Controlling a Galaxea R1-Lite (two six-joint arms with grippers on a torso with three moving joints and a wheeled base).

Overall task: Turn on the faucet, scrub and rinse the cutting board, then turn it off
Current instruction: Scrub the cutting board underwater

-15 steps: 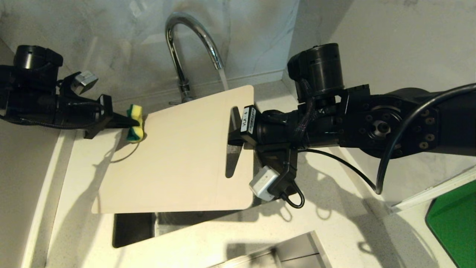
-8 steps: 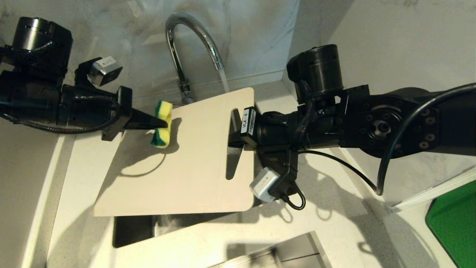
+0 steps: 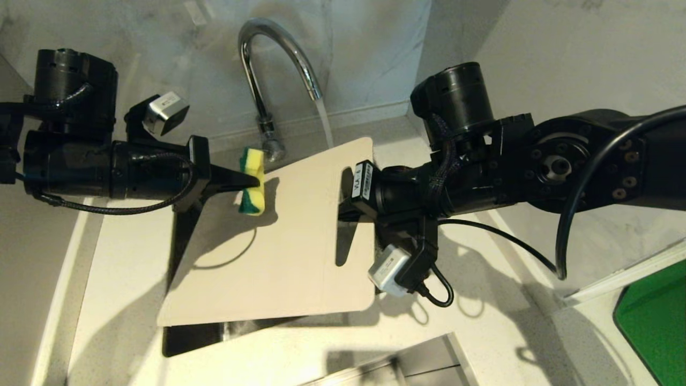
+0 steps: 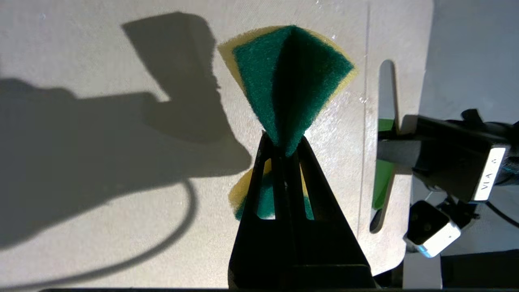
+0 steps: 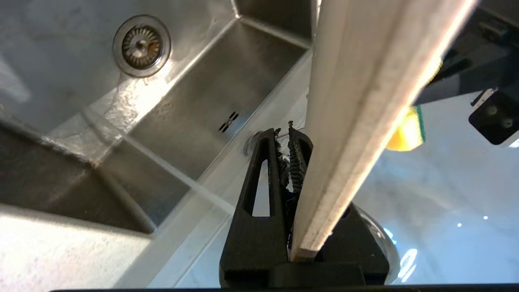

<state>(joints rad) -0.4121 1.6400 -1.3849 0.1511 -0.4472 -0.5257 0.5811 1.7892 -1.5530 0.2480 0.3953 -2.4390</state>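
Water runs from the chrome faucet point(image 3: 268, 69) past the far edge of the cream cutting board point(image 3: 289, 252). The board hangs tilted over the sink. My right gripper point(image 3: 345, 206) is shut on its slot-handle end; in the right wrist view the board's edge point(image 5: 365, 101) crosses that gripper point(image 5: 286, 136). My left gripper point(image 3: 256, 182) is shut on a yellow-green sponge point(image 3: 252, 181) and holds it above the board's upper face near the faucet's base. The left wrist view shows the folded sponge point(image 4: 290, 77) pinched at the left gripper point(image 4: 285, 142) over the board point(image 4: 121, 211).
The steel sink point(image 5: 202, 101) with its drain point(image 5: 141, 45) lies below the board. Pale counter point(image 3: 482, 321) surrounds it and a marble wall rises behind. A bright green flat object point(image 3: 654, 316) lies at the right front.
My left gripper has carried the sponge rightward from the board's left corner over its face near the faucet. The board has shifted a little right and tilted more.
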